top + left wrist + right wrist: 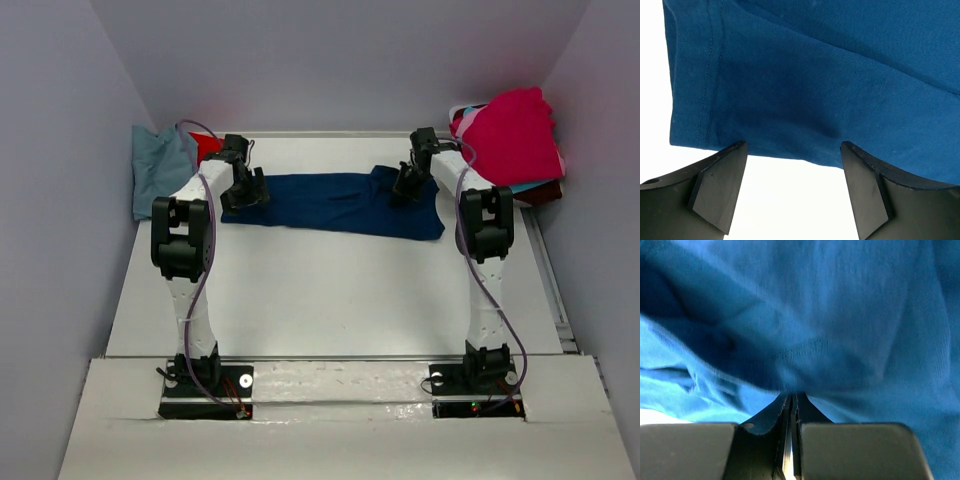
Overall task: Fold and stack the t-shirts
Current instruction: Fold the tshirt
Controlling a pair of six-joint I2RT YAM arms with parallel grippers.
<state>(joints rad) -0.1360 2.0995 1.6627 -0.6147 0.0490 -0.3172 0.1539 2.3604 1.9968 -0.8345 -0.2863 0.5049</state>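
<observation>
Starting at the right tool (408, 186): clamped fully shut on a pinched ridge of the navy t-shirt (330, 203), close to that shirt's right end, with cloth bunched up around the tips in the wrist view.

Moving across to the left tool (794, 150): spread wide and holding nothing. Hovers at the shirt's left end, tips straddling a stretch of its near edge just beside the stitched hem corner, with bare tabletop (790, 210) showing between them. Cannot tell whether either tip touches the cloth.

Looking outward from both: lies as a long strip running left to right across the far half of the tabletop, long axis crosswise to the arms, each end at its own tool, with no need to cross arms. Looks already narrowed into a band, judging by the doubled layers near the left corner.

Judging the coming move: turns on that crosswise axis. Bringing one end over onto the other probably calls for the left tool to drop and close on its corner first, matching the right-hand grip; otherwise risks dragging the free end along.

Sitting farther out, well apart from the strip: a blue-grey t-shirt (160, 168) and a red one (207, 146) at the far left corner, a magenta pile (515, 135) at the far right.
</observation>
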